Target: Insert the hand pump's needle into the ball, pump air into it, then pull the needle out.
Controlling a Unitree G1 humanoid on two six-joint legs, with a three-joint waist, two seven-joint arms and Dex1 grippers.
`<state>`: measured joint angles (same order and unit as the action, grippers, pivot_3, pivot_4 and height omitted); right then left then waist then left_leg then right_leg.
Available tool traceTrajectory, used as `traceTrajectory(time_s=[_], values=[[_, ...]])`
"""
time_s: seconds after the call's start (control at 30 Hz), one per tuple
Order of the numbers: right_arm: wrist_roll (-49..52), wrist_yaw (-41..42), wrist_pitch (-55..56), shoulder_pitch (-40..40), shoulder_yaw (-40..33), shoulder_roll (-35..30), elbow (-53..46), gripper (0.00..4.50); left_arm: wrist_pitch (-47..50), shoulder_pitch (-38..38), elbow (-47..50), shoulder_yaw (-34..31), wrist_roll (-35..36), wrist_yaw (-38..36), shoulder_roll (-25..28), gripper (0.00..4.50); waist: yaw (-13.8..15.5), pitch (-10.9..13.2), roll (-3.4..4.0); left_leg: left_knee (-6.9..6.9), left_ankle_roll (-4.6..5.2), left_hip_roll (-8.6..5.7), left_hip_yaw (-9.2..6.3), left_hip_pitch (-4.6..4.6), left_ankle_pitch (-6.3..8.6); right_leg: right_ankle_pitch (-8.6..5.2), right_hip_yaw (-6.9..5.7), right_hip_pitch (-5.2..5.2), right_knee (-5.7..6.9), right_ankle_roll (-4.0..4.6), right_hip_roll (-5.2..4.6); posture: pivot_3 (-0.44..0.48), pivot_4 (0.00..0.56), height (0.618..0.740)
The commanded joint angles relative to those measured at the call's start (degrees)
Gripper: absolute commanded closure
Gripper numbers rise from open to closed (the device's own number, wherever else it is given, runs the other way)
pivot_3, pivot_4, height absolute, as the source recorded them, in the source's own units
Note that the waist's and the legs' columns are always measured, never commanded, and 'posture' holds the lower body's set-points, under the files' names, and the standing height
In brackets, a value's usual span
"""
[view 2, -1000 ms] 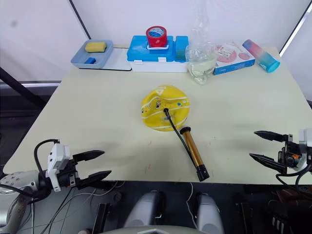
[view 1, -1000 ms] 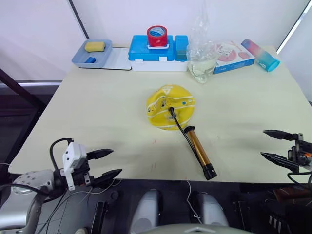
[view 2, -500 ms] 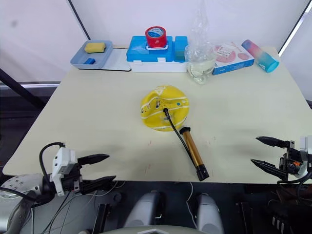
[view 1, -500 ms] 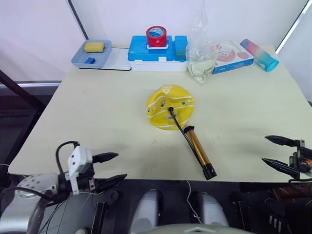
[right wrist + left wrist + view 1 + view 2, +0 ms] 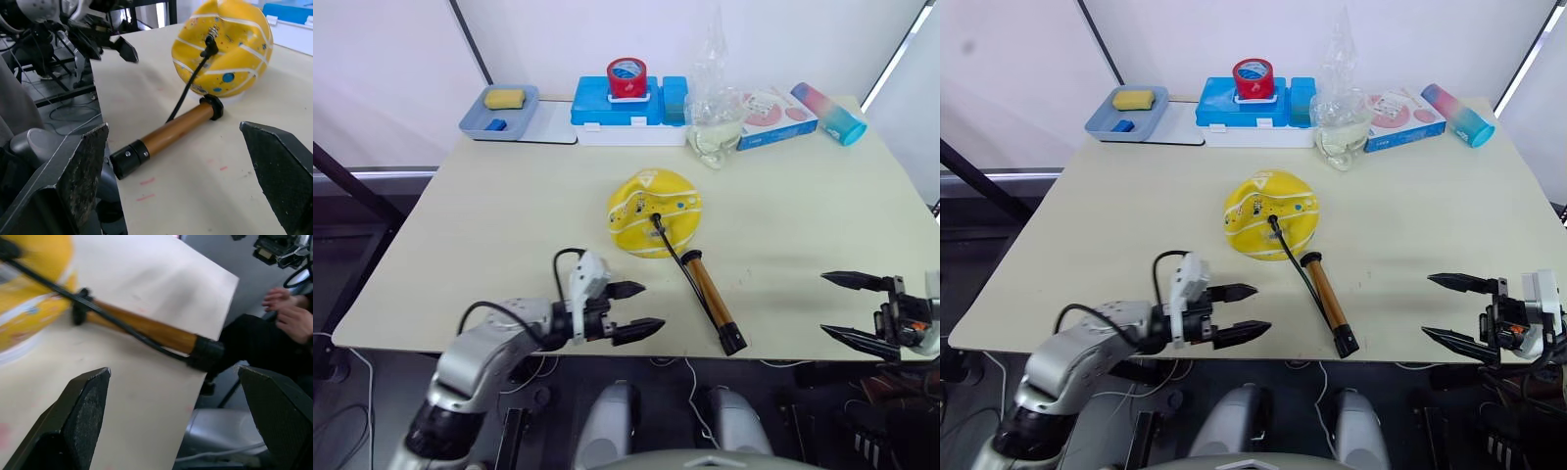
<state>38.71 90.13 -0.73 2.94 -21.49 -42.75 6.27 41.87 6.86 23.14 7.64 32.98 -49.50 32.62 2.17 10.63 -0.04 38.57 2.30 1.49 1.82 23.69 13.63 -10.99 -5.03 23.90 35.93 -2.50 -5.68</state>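
The yellow ball point(image 5: 654, 210), dented and flattened, lies mid-table. The needle's black fitting point(image 5: 657, 221) sits against the top of the ball, and the pin itself is hidden. A thin black hose runs from the fitting to the hand pump point(image 5: 710, 300). The pump lies flat with its bronze barrel angled toward the front edge and its black end cap point(image 5: 206, 353) nearest me. My left gripper point(image 5: 646, 308) is open over the front edge, just left of the pump and empty. My right gripper point(image 5: 827, 305) is open and empty at the front right, well clear of the pump.
Along the back stand a grey tray point(image 5: 481, 122) with a yellow sponge, a blue box point(image 5: 597, 106) topped by a red tape roll point(image 5: 628, 70), a clear plastic bag point(image 5: 715, 122), a pink box point(image 5: 773, 106) and a tumbler point(image 5: 827, 98). A person's hand point(image 5: 288, 313) is beyond the table edge.
My left arm has swung in from the front-left corner to just left of the pump. The right gripper has edged slightly inward. Ball and pump have not moved.
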Motion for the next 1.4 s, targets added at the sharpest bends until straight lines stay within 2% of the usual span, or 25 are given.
traceTrajectory(time_s=[0.03,0.2,0.3,0.47,0.67,0.93,1.4], values=[[1.29,-1.62,-1.68,-0.44,-0.31,-0.02,-2.83,0.0,0.35,3.21,-3.32,4.24,-1.66,2.14,-4.07,0.09,-0.03,0.01,-0.01,0.01,0.01,0.0,-0.04,0.0,0.0,0.0,0.14,0.01,0.0,0.0,0.09,0.0,0.15,0.739],[0.92,-2.64,-2.4,-0.3,0.2,0.23,-3.97,0.0,3.8,7.35,-9.9,7.08,-3.37,7.78,-11.68,0.09,0.06,0.01,-0.02,-0.03,0.01,-0.03,-0.1,0.09,0.0,0.0,0.47,0.01,-0.03,0.02,0.4,0.0,0.15,0.739],[0.69,-2.89,-2.05,0.04,0.24,0.62,-4.44,0.0,6.62,8.52,-12.61,6.15,-2.53,11.73,-16.71,0.09,0.06,0.01,-0.03,-0.03,0.01,-0.04,-0.12,0.1,0.0,0.01,0.51,0.01,-0.04,0.01,0.43,0.0,0.15,0.739],[0.09,-3.07,-1.06,0.57,0.07,1.04,-4.4,0.0,7.26,9.89,-15.24,6.16,-3.14,13.96,-21.57,0.09,0.01,0.01,-0.04,0.04,0.02,-0.08,-0.49,0.09,0.0,0.0,0.81,-0.01,-0.03,0.02,0.62,0.0,0.15,0.739],[-0.47,-3.15,0.21,0.64,0.11,1.33,-3.82,0.0,13.14,12.47,-19.22,3.6,-1.26,19.19,-28.14,0.09,-0.02,0.01,-0.05,0.09,0.03,-0.16,-0.53,0.1,-0.01,0.0,1.16,-0.01,-0.01,0.02,0.77,0.0,0.15,0.739],[-0.71,-3.63,0.94,0.52,0.43,1.87,-3.93,0.0,14.83,14.04,-21.18,3.47,-2.26,21.12,-29.77,0.09,-0.06,0.0,-0.05,0.09,0.03,-0.18,-0.52,0.08,0.0,0.0,1.24,-0.02,-0.01,0.02,0.79,0.0,0.15,0.739],[-1.66,-3.34,2.03,0.07,0.98,2.88,-2.75,0.0,13.65,11.48,-18.07,0.59,-0.24,19.0,-27.68,0.09,-0.03,0.0,-0.04,0.1,0.03,-0.19,-0.53,0.08,-0.01,0.0,1.29,-0.02,0.0,0.02,0.8,0.0,0.15,0.739]])
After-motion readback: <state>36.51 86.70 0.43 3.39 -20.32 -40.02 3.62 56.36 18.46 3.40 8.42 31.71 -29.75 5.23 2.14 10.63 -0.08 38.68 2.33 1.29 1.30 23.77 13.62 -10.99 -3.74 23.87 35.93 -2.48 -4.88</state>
